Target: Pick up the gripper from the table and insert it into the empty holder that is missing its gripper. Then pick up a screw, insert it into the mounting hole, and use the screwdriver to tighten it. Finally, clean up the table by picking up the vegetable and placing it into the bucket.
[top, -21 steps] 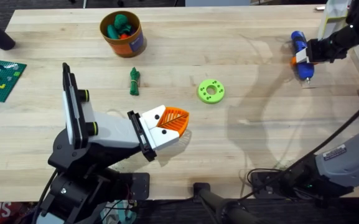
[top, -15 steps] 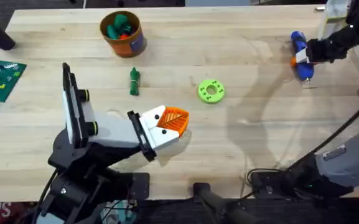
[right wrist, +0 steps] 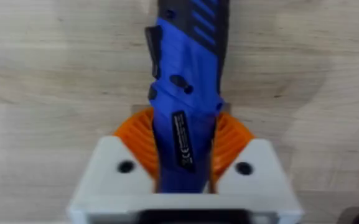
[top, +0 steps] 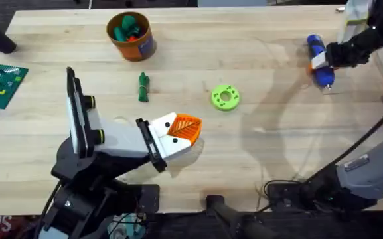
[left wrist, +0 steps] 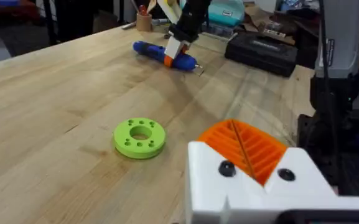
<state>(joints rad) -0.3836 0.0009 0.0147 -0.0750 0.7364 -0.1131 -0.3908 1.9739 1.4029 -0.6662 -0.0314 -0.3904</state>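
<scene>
My right gripper is shut on the bright-blue screwdriver at the table's far right. The screwdriver's metal tip points toward the near edge. The right wrist view has the screwdriver clamped between the orange pads of the right gripper. My left gripper hovers shut and empty at the table's near middle. The dark-green vegetable lies on the wood beyond it. The orange-brown bucket stands at the far left, holding green and orange toys. The screw and holder are out of view.
A lime-green disc with holes lies mid-table and appears again as the disc ahead of my left gripper. A green brick plate sits at the left edge. Bare wood stretches between disc and screwdriver.
The right gripper has shifted the screwdriver slightly toward the far left. The left arm has stayed still.
</scene>
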